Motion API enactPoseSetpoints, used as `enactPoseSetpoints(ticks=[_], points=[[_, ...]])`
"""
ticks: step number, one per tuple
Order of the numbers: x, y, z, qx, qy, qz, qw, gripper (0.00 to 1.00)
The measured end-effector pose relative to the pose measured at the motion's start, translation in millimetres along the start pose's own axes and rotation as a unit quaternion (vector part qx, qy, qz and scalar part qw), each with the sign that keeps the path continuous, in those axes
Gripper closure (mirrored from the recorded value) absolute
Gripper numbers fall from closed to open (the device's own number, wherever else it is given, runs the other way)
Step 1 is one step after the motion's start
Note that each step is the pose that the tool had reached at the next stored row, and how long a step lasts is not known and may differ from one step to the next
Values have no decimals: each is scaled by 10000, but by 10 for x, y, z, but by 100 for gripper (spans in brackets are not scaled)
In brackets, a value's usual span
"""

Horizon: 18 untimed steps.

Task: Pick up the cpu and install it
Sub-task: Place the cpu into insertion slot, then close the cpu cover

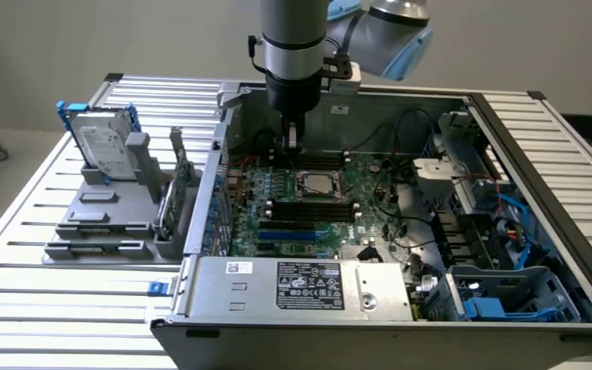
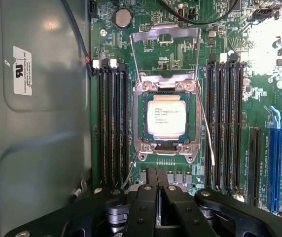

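Hovering with our black two-finger gripper [image 2: 157,174] pinched shut, empty.
The small square silvery cpu [image 2: 166,116] lies in the open metal-framed socket [image 2: 142,150] just ahead; dipping lower, we could knock it askew.

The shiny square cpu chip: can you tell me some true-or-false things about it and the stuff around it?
1. The small square silvery cpu lies in the dark metal-framed socket on the green motherboard. True.
2. The black gripper is holding the cpu. False: it is shut on nothing, and the chip lies in the socket.
3. The socket's thin metal cover plate is flipped open. True.
4. The silver rectangular hard drive with the blue frame sits inside the grey computer case. False: it stands in a grey holder outside the case, on the exterior view's left.
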<state>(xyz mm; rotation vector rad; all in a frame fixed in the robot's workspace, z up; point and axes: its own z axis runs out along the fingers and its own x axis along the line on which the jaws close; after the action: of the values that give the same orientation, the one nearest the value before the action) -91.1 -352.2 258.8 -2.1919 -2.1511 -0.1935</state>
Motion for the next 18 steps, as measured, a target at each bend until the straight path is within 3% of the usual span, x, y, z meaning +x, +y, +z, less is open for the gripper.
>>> enactPoseSetpoints(ticks=[13,18], points=[[-2,4,0,0,0,0,10000,89],[-65,178,-1,0,5,1,10000,89]])
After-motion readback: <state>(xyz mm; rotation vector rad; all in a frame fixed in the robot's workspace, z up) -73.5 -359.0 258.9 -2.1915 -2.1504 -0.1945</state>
